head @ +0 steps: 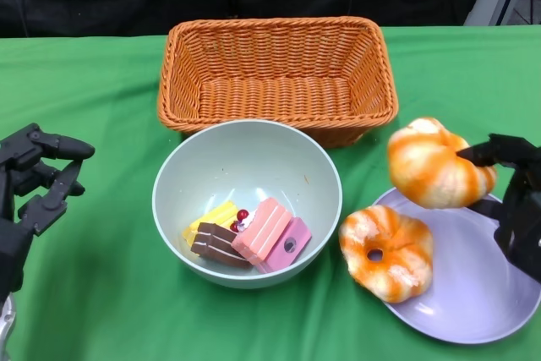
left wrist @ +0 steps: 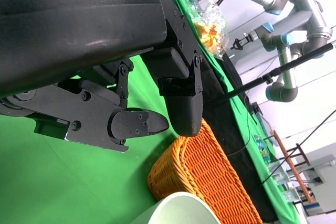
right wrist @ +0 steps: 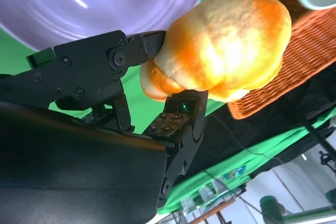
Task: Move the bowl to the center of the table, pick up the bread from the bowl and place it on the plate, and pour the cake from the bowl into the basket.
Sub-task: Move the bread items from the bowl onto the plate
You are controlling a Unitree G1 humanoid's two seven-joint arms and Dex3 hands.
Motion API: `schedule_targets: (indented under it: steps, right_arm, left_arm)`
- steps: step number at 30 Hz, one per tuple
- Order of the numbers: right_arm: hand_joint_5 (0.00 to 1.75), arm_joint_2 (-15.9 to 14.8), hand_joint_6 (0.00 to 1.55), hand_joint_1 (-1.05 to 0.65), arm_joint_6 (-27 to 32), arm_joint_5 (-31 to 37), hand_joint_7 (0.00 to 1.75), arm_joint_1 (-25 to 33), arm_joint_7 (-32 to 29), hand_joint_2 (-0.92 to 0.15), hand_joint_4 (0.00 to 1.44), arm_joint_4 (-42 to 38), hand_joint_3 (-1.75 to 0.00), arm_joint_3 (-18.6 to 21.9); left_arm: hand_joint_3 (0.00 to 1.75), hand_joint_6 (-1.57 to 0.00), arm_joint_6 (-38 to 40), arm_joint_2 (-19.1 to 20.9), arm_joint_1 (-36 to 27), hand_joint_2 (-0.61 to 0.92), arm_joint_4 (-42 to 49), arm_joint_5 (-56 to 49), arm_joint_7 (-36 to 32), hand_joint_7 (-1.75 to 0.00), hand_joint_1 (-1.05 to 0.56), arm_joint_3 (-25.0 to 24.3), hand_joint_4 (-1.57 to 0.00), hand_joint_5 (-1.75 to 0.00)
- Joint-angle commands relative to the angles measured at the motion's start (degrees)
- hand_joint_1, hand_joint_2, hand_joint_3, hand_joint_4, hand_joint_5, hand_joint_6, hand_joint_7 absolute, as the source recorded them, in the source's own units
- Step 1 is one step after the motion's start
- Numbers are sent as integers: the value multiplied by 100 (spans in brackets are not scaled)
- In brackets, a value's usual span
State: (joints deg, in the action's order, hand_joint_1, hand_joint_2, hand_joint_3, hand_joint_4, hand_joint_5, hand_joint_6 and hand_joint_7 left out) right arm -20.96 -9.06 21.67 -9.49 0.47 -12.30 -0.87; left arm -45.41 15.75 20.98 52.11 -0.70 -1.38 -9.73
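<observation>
A bun [head: 439, 163] is pinched by the right hand [head: 514, 196] above the plate [head: 482, 293]; it should be lowered onto bare plate, beside the first bun [head: 386, 252].

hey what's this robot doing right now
The right hand holds a bread roll above the purple plate, where a ring-shaped bread already lies. The left hand is empty and apart from the bowl, which holds cake pieces in front of the basket.

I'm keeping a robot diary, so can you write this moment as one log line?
right hand: holds bread above plate | left hand: empty | second bread: on plate | cakes: in bowl | basket: empty
</observation>
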Motion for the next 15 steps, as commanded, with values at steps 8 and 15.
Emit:
schedule_targets:
  steps: [8, 15]
  right_arm:
    - [124, -395, 93, -7, -32, 297, 45, 16, -202, -92, 72, -760, -3, -46]
    - [138, -634, 89, -8, 766, 531, 53, 88, 375, -92, 62, -336, -4, -243]
  left_arm:
    - [43, -73, -48, 102, 20, 92, -4, -60, -36, -102, -14, -39, -70, -143]
    - [44, -73, -51, 80, 18, 92, -19, -65, -16, -103, -14, -62, -70, -143]
